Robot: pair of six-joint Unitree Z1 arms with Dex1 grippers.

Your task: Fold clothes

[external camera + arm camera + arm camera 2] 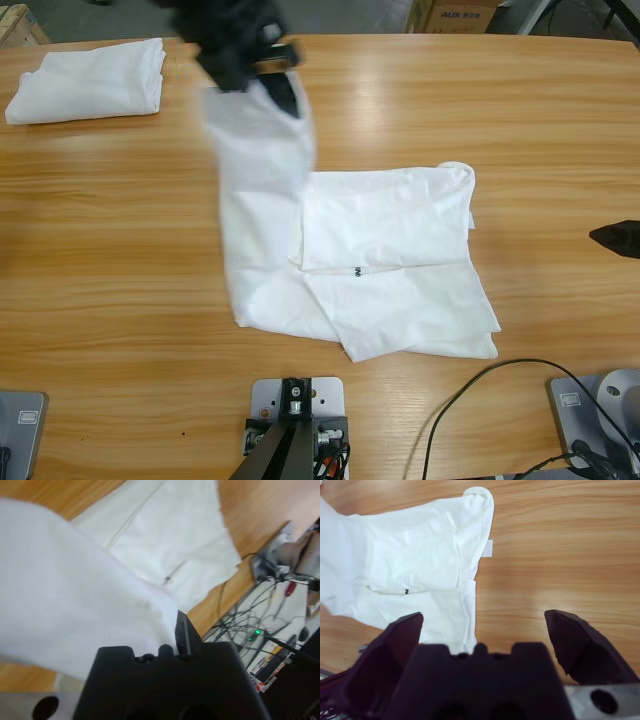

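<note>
One folded shirt [88,80] done. Left pincer [262,75] pinches second shirt [390,260] edge aloft, half-folded; right pincer [485,630] spread, idle beside it.

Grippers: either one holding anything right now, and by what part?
Left gripper is shut on the T-shirt, lifting its left edge off the table. Right gripper is open, empty.

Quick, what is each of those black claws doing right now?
Left gripper: closed on the edge of the thin white cotton T-shirt, lifting that part off the long wooden table.
Right gripper: open, holding nothing.
</note>
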